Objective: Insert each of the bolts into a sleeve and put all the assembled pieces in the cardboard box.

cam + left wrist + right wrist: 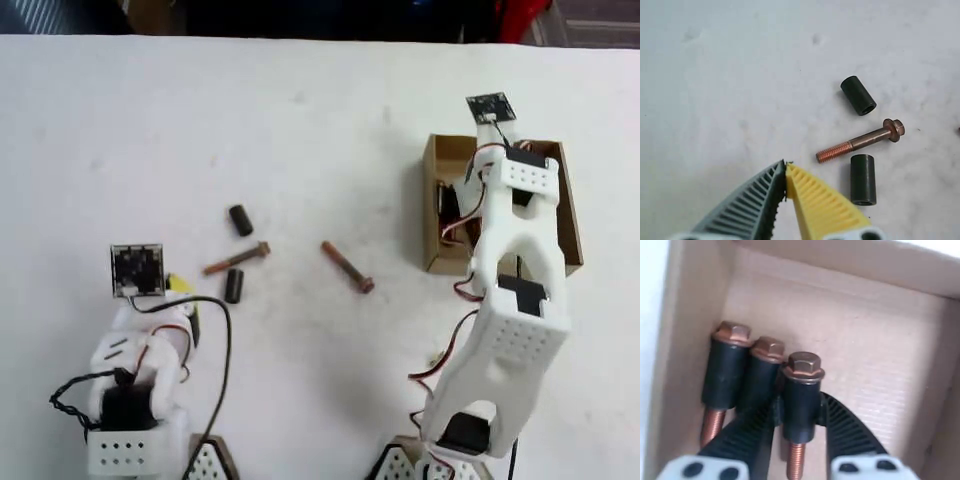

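Observation:
My right gripper (800,416) is inside the cardboard box (875,365), shut on a black sleeve with a copper bolt through it (801,395). Two more assembled pieces (725,372) lie side by side against the box wall. In the high view the right arm (512,215) hangs over the box (432,215). My left gripper (785,170) is shut and holds nothing, low over the table. Just beyond it lie a bare bolt (860,141) and two loose sleeves (858,95) (863,179). A second bare bolt (347,266) lies mid-table.
The white table (300,130) stretches wide and bare behind the parts. The left arm's base (130,420) sits at the near edge, the right arm's base (470,440) beside it. Cables trail near both bases.

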`<state>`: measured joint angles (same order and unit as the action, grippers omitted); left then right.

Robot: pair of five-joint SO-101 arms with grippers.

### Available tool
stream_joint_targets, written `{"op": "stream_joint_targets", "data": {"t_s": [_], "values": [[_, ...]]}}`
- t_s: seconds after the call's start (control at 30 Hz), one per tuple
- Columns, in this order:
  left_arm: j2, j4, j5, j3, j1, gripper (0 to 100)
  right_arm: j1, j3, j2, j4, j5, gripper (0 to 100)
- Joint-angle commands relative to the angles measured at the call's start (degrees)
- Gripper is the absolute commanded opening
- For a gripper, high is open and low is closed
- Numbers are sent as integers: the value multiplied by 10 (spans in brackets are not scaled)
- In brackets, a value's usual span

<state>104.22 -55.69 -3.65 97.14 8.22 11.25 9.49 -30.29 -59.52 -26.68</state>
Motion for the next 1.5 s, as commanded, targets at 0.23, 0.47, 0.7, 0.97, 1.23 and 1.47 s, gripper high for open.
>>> {"op": "stream_joint_targets", "data": {"t_s": [0.23, 0.47, 0.7, 0.97, 1.23, 1.47], "values": [[5, -3, 5, -2, 4, 27, -37, 27, 25, -11, -13, 145], [5, -3, 5, -2, 4, 27, -52, 26, 125, -66, -11, 145], [5, -3, 6, -2, 8, 24, -121, 25, 231, -138, -9, 145], [5, 0, 6, -3, 89, 24, -237, 25, 293, -212, -9, 145], [5, -33, 6, -6, 176, 24, -354, 24, 295, -276, 41, 114], [5, -48, 5, -7, 237, 26, -420, 23, 294, -276, 175, 33]]}}
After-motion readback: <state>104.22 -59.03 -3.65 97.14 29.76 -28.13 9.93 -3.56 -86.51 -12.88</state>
